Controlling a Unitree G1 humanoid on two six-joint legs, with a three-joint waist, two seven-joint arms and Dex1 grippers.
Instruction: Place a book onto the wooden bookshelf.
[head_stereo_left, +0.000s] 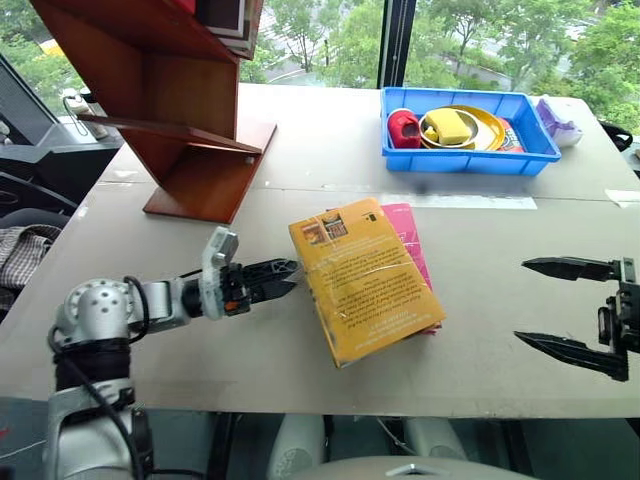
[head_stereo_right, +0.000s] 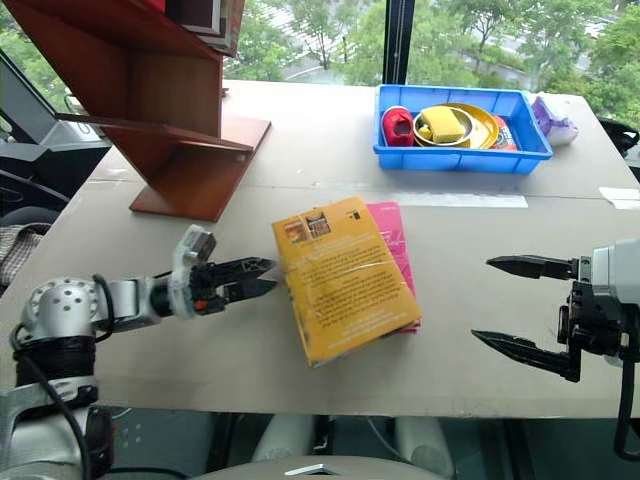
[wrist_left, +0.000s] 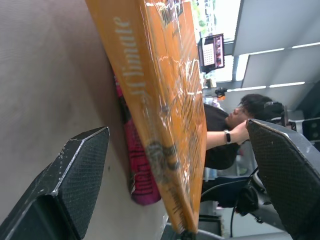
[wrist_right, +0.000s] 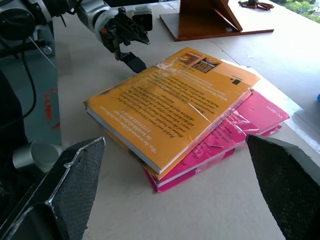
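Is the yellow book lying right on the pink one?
Touching. The right wrist view shows the yellow book resting flat on the pink book, no gap between.

Office or lab – big windows (head_stereo_left: 330, 40), worktable (head_stereo_left: 300, 150), seated person (wrist_left: 225, 135)

My left arm (head_stereo_left: 110, 315) is silver-grey metal with a rounded joint housing, black cables looping along it and a light-grey wrist block, ending in 2 black tapered fingers (head_stereo_left: 285, 268), while the right gripper (head_stereo_right: 520, 305) has 2 long black fingers with cross-hatched pads (wrist_right: 80, 175).
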